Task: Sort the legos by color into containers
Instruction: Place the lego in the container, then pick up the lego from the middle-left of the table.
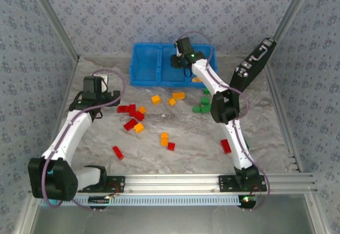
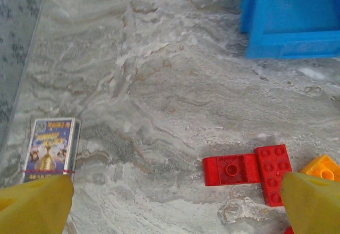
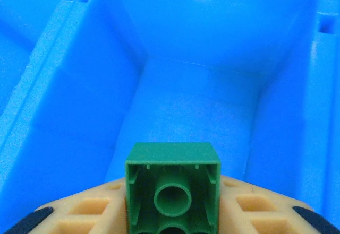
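We hold a green lego (image 3: 172, 183) clamped between the right gripper's (image 1: 179, 61) jaws. Its hollow underside faces the wrist camera, and it sits above a compartment of the blue bin (image 1: 144, 79), apparently the middle one. Our left gripper (image 2: 175, 213) hangs with jaws wide apart over red legos (image 2: 247, 169) on the marble table (image 2: 159, 85), near a printed card (image 2: 50, 149).

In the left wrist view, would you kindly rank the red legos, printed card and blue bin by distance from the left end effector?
1. Red legos, lower right, and printed card, lower left: too close to call.
2. Blue bin, upper right, farthest.
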Available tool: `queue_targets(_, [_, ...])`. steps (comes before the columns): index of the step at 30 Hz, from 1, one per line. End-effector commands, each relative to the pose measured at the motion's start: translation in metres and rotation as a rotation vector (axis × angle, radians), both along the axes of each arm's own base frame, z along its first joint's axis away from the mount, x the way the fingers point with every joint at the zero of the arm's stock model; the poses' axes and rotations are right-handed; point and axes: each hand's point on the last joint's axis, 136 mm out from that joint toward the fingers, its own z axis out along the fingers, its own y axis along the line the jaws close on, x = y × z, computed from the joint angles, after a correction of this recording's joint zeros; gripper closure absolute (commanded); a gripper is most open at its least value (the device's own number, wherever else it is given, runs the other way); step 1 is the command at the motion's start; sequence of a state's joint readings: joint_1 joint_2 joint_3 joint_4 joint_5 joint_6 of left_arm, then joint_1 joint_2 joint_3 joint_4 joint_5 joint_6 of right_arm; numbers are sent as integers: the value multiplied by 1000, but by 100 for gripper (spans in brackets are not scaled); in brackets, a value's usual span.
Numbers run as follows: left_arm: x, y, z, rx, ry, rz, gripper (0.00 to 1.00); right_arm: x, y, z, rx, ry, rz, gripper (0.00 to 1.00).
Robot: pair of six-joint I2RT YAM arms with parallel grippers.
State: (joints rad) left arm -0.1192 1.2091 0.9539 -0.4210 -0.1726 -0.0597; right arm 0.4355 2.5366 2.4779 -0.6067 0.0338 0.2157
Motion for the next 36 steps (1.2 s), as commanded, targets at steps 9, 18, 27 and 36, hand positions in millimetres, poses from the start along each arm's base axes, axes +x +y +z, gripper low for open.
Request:
queue_targets(9, [5, 22, -36, -402, 49, 426, 0, -11, 24, 3, 70, -1, 99, 48])
queue_targets(18, [-7, 11, -75, -693, 180, 902, 0, -38, 10, 56, 99, -97, 135, 47])
queue_targets(27, [1, -32, -107, -832, 186, 995, 0, -77, -25, 94, 173, -150, 105, 46])
queue_targets(36, [15, -44, -138, -869, 194, 1049, 9, -113, -52, 108, 156, -158, 84, 46])
